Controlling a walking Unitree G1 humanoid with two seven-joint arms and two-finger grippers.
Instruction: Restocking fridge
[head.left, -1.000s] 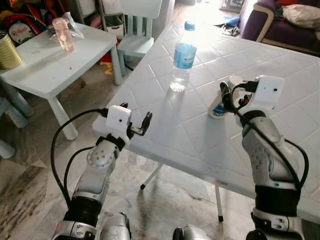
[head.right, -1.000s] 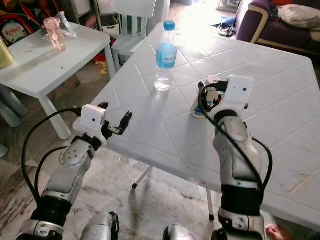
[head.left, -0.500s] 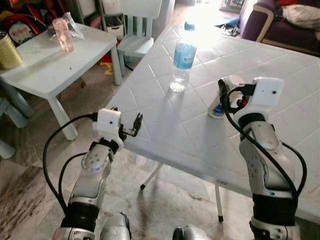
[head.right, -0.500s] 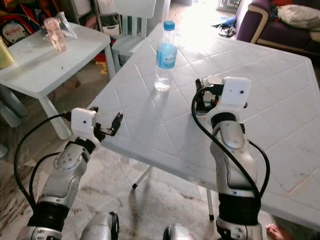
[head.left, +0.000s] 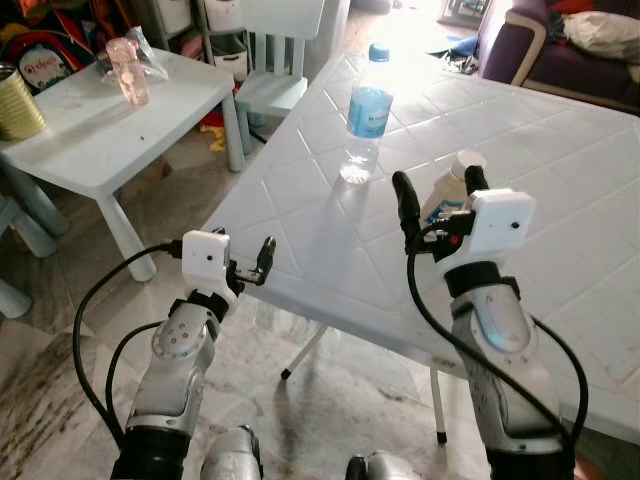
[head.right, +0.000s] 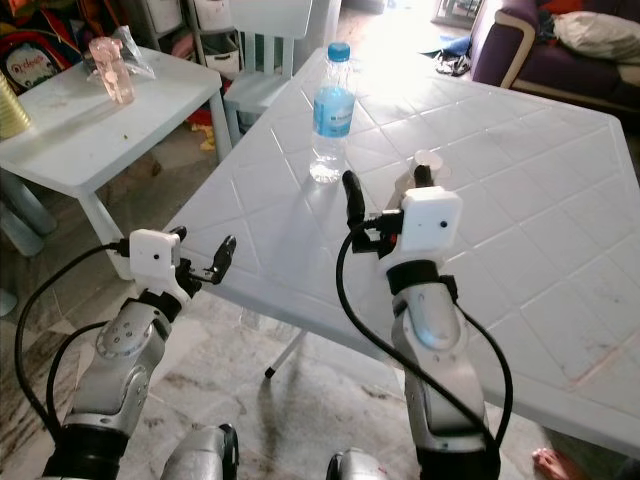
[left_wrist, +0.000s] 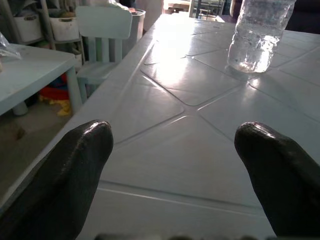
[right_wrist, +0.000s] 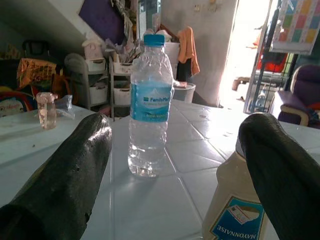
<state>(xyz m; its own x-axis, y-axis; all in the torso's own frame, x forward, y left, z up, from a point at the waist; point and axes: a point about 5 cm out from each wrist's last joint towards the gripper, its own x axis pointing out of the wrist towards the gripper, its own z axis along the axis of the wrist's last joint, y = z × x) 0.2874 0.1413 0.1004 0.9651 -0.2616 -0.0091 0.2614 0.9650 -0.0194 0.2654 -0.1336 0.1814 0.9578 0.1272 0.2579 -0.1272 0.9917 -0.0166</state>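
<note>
Standing upright on white table: mayonnaise bottle, water bottle behind it. Right gripper spread wide, empty, one finger beside mayonnaise, other overlapping it. Likely risk: finger nudged bottle sideways, toppling it. Left gripper open, empty, at table edge.

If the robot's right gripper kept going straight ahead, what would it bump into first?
Probably the mayonnaise bottle, which stands just past one finger of the open right gripper. The water bottle stands farther back; depth is hard to judge.
</note>
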